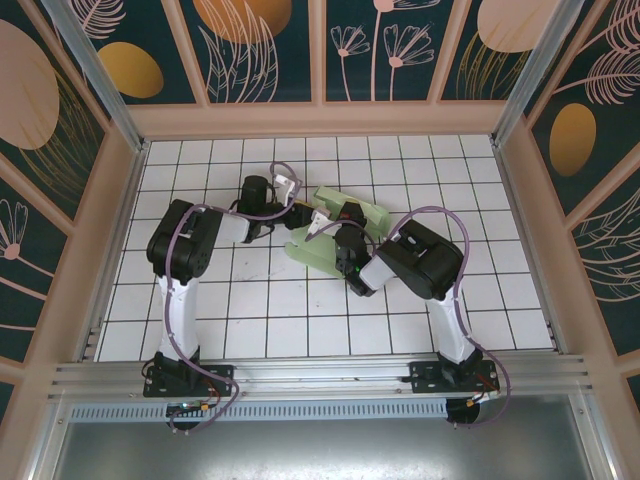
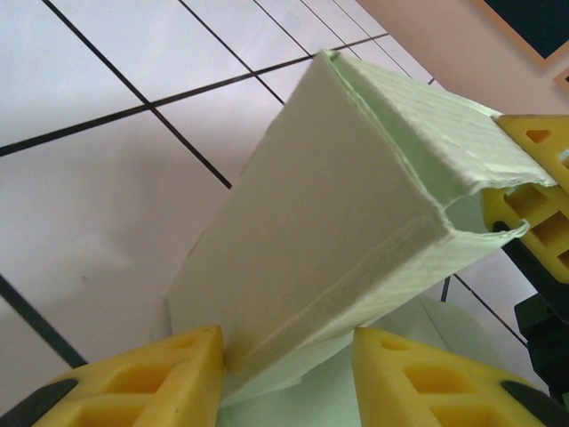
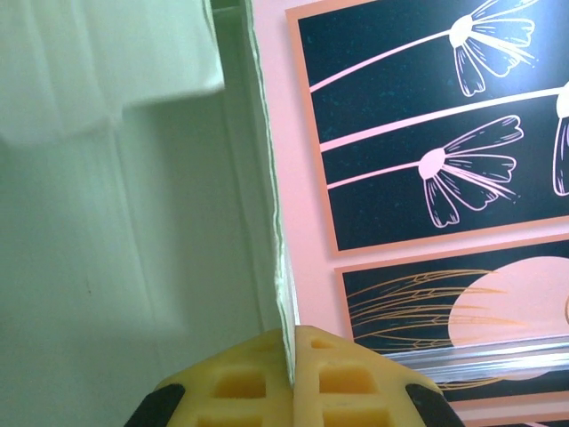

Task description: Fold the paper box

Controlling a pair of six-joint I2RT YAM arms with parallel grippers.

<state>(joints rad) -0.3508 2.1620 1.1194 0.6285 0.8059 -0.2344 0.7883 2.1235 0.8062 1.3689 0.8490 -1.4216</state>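
The paper box [image 1: 378,215] is pale mint-green card, partly folded, lying at the middle of the tiled table between both arms. My left gripper [image 1: 302,220] reaches it from the left. In the left wrist view a raised folded wall of the paper box [image 2: 356,178] runs between my yellow fingers, and my left gripper [image 2: 289,342] is still part open around that wall. My right gripper [image 1: 342,218] comes from the near right. In its wrist view my right gripper [image 3: 292,342] is shut on the thin upright edge of the paper box [image 3: 133,222]. One of its yellow fingers [image 2: 533,213] holds the wall's far end.
The white tiled table [image 1: 480,290] is enclosed by pink-framed walls with dark floral panels [image 1: 320,60]. An aluminium rail [image 1: 320,375] runs along the near edge beneath the arm bases. Bare tiles lie to the left, right and front of the box.
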